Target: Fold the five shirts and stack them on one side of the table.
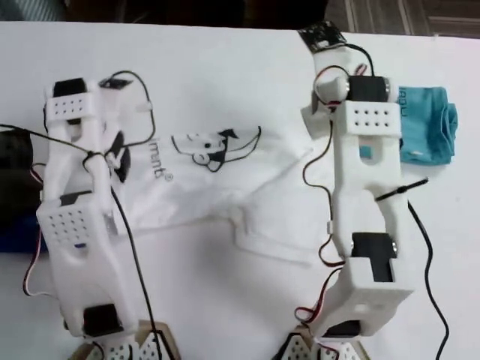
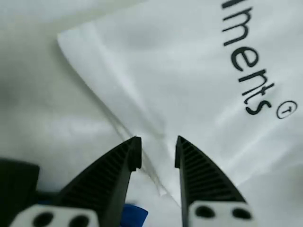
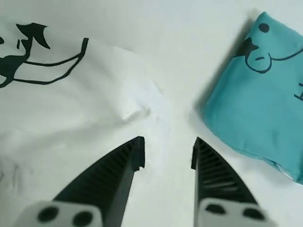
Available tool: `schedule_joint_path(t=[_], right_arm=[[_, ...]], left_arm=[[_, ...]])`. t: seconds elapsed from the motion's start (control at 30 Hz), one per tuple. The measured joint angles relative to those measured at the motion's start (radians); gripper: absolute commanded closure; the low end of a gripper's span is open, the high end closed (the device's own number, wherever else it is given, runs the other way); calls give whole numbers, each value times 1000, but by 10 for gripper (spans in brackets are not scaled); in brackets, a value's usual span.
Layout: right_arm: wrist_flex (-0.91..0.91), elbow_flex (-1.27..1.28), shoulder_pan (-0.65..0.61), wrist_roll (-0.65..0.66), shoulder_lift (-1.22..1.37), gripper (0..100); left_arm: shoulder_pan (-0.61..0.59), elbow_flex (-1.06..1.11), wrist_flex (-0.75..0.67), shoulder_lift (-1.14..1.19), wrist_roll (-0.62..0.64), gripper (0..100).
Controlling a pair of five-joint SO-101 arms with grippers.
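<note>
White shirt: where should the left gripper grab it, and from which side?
Probably the side edge of the white shirt, just past its corner. Come straight down from the table side, one finger over the cloth and one outside it. The edge lies flat and straight there, and the open left gripper straddles it.

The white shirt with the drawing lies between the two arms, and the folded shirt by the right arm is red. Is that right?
Not quite. The folded shirt by the right arm is teal, not red; the high view and the right wrist view show it. The white shirt with the drawing does lie between the two arms.
</note>
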Motion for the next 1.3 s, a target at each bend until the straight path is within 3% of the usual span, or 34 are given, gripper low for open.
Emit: schedule_joint_path(t=[0.23,0.5,0.63,0.97,1.3], right_arm=[[52,0,61,40,0,830],[75,0,66,40,0,836],[83,0,66,40,0,836],[101,0,57,40,0,836],[120,0,57,40,0,836]], left_arm=[[-64,49,-23,-3,48,843],[-86,342,-267,-107,49,842],[-81,422,-318,-163,71,842],[-25,442,-302,-276,189,842],[-28,440,-442,-167,298,845]])
